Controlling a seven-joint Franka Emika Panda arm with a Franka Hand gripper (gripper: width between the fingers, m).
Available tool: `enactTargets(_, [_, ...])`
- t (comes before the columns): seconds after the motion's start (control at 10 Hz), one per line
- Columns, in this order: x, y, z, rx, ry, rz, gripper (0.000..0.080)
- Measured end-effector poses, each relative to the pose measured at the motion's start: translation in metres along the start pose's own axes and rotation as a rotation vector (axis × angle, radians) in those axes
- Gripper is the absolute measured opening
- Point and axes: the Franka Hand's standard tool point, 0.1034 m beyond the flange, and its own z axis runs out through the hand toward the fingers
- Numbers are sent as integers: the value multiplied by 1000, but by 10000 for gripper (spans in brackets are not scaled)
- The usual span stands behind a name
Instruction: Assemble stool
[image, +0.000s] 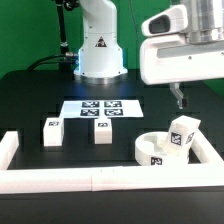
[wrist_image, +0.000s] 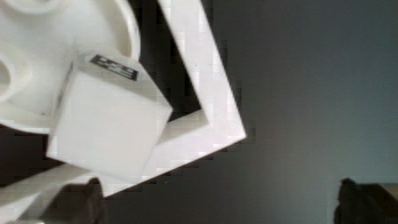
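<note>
As I see it, done: tilted leg (image: 182, 137) on seat disc (image: 146, 150), lower right.
To do: left leg (image: 51, 131), centre leg (image: 102, 130) — both loose.
Gripper (image: 180, 101): jaws wide — empty.

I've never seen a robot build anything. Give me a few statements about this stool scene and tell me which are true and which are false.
1. Two loose legs stand on the table, apart from the seat disc. True.
2. The fingers are clamped on a leg. False: they are spread wide and hold nothing, hanging to the right of the seat disc.
3. A third leg sits tilted at the seat disc. True.
4. The marker board lies on top of the seat disc. False: it lies flat on the table near the robot base, away from the seat disc.
</note>
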Motion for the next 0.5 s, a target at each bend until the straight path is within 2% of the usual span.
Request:
enactTargets(0.3, [3, 5, -1, -13, 4, -172, 649])
enactTargets(0.4, [3, 7, 0, -27, 3, -253, 649])
enactTargets(0.5, [1, 13, 5, -79, 0, -482, 649])
